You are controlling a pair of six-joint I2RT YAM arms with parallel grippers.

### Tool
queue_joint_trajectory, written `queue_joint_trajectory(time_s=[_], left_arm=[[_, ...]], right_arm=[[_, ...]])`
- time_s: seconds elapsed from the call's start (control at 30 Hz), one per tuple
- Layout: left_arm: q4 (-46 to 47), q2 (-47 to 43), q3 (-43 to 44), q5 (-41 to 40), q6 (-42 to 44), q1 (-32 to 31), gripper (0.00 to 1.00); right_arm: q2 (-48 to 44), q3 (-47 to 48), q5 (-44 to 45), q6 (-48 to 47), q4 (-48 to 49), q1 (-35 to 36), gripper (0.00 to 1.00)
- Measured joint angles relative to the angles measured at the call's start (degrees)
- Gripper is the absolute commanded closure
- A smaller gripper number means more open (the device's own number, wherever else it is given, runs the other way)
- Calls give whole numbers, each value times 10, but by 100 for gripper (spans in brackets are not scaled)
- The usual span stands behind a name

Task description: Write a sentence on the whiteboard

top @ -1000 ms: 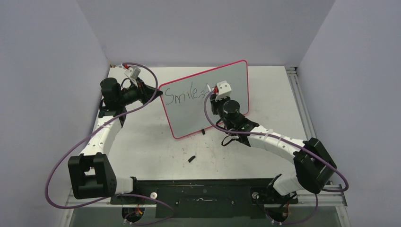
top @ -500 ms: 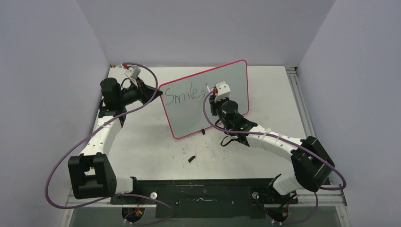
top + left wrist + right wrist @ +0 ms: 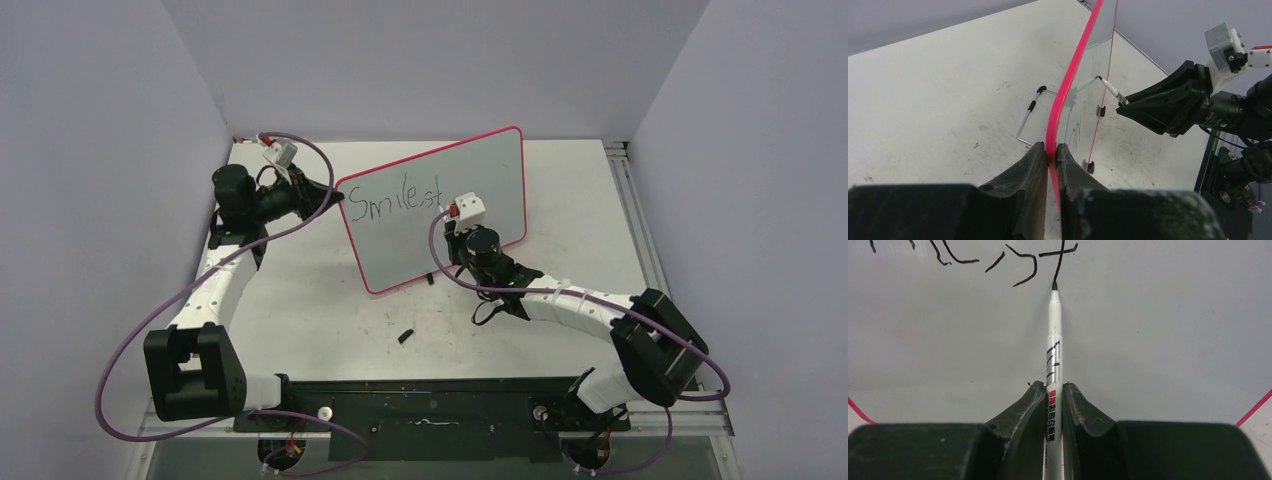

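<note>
The whiteboard (image 3: 405,245) stands tilted on the table, with a pink-red rim (image 3: 1068,85) and "Smilest" in black (image 3: 392,200) on its face. My left gripper (image 3: 334,196) (image 3: 1052,147) is shut on the board's left edge, the rim pinched between its fingertips. A white marker (image 3: 1054,340) (image 3: 1110,90) is clamped upright in my right gripper (image 3: 1053,387) (image 3: 449,224). Its black tip touches the board face (image 3: 1148,330) at the foot of the last letter "t" (image 3: 1060,257).
A small black cap (image 3: 405,336) lies on the tabletop in front of the board. A wire stand (image 3: 1028,117) props the board from behind, and black feet (image 3: 1101,111) hold its lower edge. A metal rail (image 3: 628,180) runs along the table's right side.
My right gripper has pulled the marker down the board, adding a "t" after "Smiles". The left gripper and the board have not moved.
</note>
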Motion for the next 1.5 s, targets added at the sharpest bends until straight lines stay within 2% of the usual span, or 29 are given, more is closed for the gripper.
queue_joint_trajectory(time_s=[0.77,1.5], left_arm=[[1,-2,-2,0,0,0,100],[0,-2,-2,0,0,0,100]], right_arm=[[-36,3,36,-21,-17,1,95],[-6,27,32,-30,-16,-20,95]])
